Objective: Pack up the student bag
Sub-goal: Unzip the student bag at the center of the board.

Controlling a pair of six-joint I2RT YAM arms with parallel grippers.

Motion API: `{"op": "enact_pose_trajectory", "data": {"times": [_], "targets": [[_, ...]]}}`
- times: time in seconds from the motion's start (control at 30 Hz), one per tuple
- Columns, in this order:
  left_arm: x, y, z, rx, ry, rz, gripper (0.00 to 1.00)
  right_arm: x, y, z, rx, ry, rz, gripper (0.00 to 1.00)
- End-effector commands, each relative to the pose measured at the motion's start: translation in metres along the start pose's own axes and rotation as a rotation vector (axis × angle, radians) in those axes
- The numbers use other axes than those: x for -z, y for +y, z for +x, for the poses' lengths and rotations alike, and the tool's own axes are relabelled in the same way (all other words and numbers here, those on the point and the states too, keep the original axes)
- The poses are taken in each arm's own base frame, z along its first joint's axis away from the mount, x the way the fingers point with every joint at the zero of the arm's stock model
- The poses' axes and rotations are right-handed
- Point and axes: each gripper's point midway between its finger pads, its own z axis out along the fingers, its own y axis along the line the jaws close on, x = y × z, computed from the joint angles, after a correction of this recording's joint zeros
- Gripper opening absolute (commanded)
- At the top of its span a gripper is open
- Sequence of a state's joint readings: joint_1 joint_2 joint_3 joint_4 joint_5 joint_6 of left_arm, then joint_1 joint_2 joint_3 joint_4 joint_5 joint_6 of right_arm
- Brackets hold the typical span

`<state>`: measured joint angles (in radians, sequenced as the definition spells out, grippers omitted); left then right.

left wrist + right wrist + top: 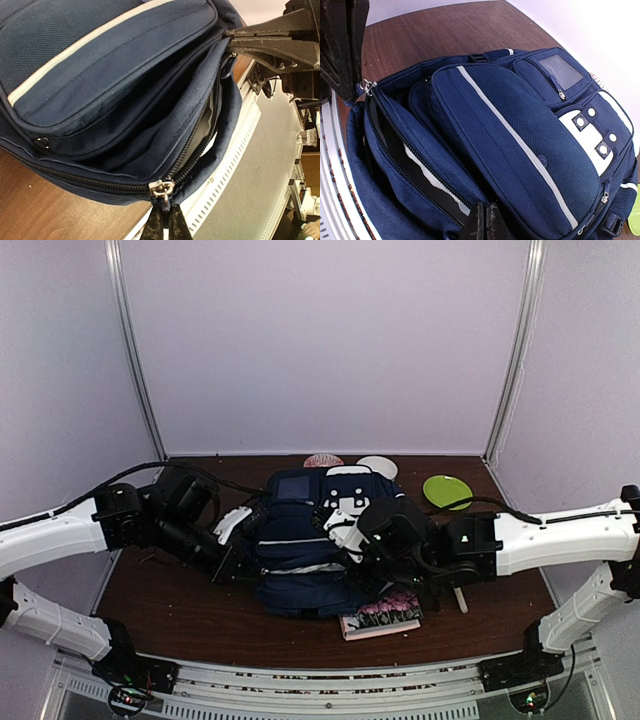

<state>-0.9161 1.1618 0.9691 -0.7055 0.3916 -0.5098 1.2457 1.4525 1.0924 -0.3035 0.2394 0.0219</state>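
A large navy-blue backpack (300, 540) is seen lying front-up in the middle of the brown worktop (180, 610), about midway between the left and right edges. White patches with round studs are carried on its front, a pale stripe is run down the front pocket, and a small clear window is set in an upper pocket. The main compartment is unzipped and spread open on the side toward the near edge, so that grey lining is shown inside. The opening is held at both ends. The left gripper (232, 558) is placed at the bag's left side, its fingers pressed together on the metal zipper pull (161, 188) at the end of the zip. The right gripper (348, 545) is placed at the bag's right side, its fingers pinched closed on the fabric rim of the opening. The open mouth is thus stretched between the two grippers. Both arms are reached inward from the side edges, forearms roughly level above the worktop and wrists bent down to the bag. A book with flowers on its cover (383, 615) is laid just beside the bag toward the near edge, and a green plate (447, 490) is set toward the far right corner.
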Motion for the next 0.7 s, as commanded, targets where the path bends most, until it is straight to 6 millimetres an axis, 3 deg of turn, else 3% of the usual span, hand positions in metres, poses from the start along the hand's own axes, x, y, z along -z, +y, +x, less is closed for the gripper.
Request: {"op": "enact_pose_trajectory", "data": {"times": [0.0, 0.2, 0.33, 0.57, 0.67], "targets": [[0.002, 0.016, 0.005, -0.001, -0.010, -0.035, 0.00, 0.008, -0.013, 0.002, 0.030, -0.009, 0.055, 0.00], [-0.021, 0.053, 0.020, 0.053, 0.026, -0.112, 0.00, 0.008, -0.009, 0.011, 0.041, 0.013, 0.038, 0.00], [-0.033, 0.063, 0.023, 0.072, 0.030, -0.136, 0.00, 0.011, -0.007, 0.016, 0.034, 0.013, 0.012, 0.00], [-0.027, 0.087, 0.014, 0.119, -0.058, -0.205, 0.00, 0.019, -0.004, 0.023, 0.020, 0.008, -0.023, 0.00], [-0.026, 0.077, 0.005, 0.104, -0.104, -0.146, 0.00, 0.020, -0.004, 0.024, 0.017, 0.014, -0.025, 0.00]]}}
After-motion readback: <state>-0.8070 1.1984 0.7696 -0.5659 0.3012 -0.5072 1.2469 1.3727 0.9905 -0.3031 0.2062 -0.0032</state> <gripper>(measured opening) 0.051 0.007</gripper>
